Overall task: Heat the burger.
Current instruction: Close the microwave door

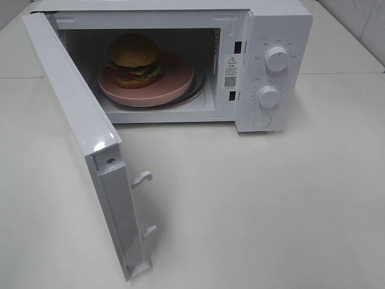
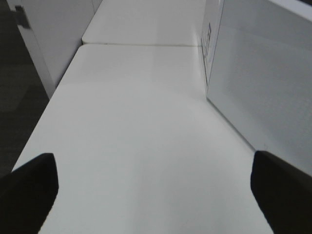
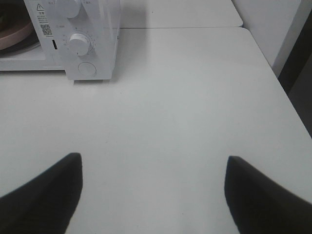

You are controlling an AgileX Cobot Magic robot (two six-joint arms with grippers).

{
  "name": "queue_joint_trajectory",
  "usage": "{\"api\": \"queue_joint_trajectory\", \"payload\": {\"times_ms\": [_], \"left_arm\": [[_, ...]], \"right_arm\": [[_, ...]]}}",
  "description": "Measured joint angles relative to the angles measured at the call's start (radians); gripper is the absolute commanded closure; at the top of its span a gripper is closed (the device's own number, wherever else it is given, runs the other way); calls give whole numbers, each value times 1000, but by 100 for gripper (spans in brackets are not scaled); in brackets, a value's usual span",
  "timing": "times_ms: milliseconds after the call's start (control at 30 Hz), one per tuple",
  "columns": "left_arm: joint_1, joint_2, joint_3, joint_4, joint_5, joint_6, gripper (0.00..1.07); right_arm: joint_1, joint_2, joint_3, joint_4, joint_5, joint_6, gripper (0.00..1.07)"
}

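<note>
Exterior high: tilted down at the open microwave [image 1: 264,66] on the desk [image 1: 271,211]. Right wrist: low over desk, facing knob panel [image 3: 97,29], shared with exterior. Left wrist: low, alongside white panel [image 2: 263,83].

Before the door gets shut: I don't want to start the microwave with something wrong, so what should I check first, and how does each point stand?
1. Burger sits on the pink plate inside the microwave: ok.
2. Plate fully inside the cavity, not sticking out of the opening: ok.
3. Door closed: not ok, it stands wide open.
4. Left gripper empty, jaws apart: ok.
5. Right gripper empty, jaws apart: ok.
6. Lower knob setting: cannot tell, markings too small.
</note>
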Motion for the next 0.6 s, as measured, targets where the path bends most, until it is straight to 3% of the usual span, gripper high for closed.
{"api": "queue_joint_trajectory", "payload": {"times_ms": [200,400,500,533,567,600], "left_arm": [[1,196,-18,-17,-227,30,8],[1,401,-18,-22,-481,98,16],[1,521,-18,-30,-576,123,25],[1,587,-18,-45,-635,129,35],[1,587,-18,-45,-635,129,35],[1,620,-18,-56,-672,130,41]], "right_arm": [[0,0,0,0,0,0,31],[0,0,0,0,0,0,31],[0,0,0,0,0,0,32],[0,0,0,0,0,0,32],[0,0,0,0,0,0,32],[0,0,0,0,0,0,32]]}}
